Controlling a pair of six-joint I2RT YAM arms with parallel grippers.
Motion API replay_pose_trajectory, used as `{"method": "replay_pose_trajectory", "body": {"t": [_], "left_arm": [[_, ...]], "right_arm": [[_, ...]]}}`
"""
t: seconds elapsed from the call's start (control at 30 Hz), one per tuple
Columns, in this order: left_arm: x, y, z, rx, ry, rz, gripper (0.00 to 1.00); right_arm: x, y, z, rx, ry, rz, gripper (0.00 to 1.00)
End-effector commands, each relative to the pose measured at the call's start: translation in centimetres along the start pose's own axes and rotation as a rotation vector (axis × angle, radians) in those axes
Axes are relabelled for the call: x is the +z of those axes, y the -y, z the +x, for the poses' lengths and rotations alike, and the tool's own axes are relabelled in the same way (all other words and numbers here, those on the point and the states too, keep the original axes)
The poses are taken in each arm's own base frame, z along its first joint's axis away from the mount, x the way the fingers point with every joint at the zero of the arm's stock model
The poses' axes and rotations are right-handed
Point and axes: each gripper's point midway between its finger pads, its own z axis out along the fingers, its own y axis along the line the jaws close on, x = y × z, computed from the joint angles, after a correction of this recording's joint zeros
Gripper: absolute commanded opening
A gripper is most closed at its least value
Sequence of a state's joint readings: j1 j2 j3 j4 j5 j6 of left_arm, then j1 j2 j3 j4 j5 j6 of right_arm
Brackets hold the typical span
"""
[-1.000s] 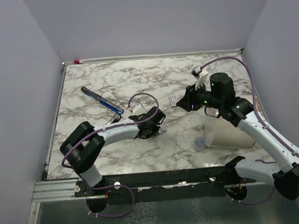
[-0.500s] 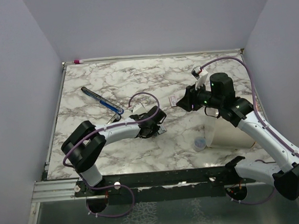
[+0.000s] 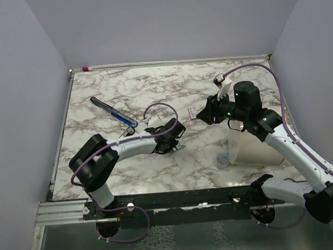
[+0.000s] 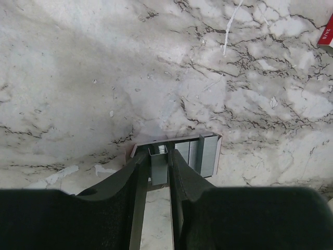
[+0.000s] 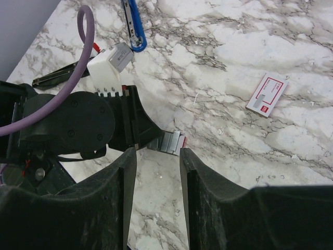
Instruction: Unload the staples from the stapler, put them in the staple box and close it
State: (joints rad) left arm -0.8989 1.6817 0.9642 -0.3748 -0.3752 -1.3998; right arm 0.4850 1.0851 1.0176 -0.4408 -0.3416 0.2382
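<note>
Left gripper (image 4: 156,162) reaches low, pinching the staples (image 4: 204,154)

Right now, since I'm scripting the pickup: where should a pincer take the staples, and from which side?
Probably across a strip's two long side walls, from straight above: the staples lie in a small open box on the marble table, as the left pincer straddles one.

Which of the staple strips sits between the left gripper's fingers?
The narrow staple strip at the row's left end in the wrist view: it sits inside the left gripper, while the other strips lie outside it.
</note>
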Motion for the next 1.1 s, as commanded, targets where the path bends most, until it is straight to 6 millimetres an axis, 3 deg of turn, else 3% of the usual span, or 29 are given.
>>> {"method": "replay_pose_trajectory", "body": {"t": [0.0, 0.3, 0.6, 0.73, 0.87, 1.07], "left_arm": [[0.5, 0.5, -0.2, 0.007, 0.026, -0.010, 0.25], [0.0, 0.6, -0.4, 0.027, 0.021, -0.008, 0.36], [-5.5, 3.5, -3.2, 0.056, 0.063, 0.173, 0.66], [-8.6, 5.6, -4.3, 0.090, 0.080, 0.312, 0.69], [-11.5, 6.5, -6.5, 0.172, 0.162, 0.443, 0.70], [-14.8, 6.0, -11.8, 0.265, 0.219, 0.617, 0.73]], "right_arm": [[-0.2, -0.1, -0.7, -0.023, 0.037, -0.003, 0.39], [-0.2, -0.1, -0.7, -0.023, 0.037, -0.001, 0.39], [0.0, 0.4, -0.6, -0.028, 0.023, 0.020, 0.39], [0.4, 0.5, -0.2, -0.026, 0.002, 0.018, 0.39], [1.1, 0.1, 0.8, -0.023, -0.034, -0.028, 0.40], [3.3, -1.3, 4.5, 0.016, -0.199, -0.177, 0.42]]}}
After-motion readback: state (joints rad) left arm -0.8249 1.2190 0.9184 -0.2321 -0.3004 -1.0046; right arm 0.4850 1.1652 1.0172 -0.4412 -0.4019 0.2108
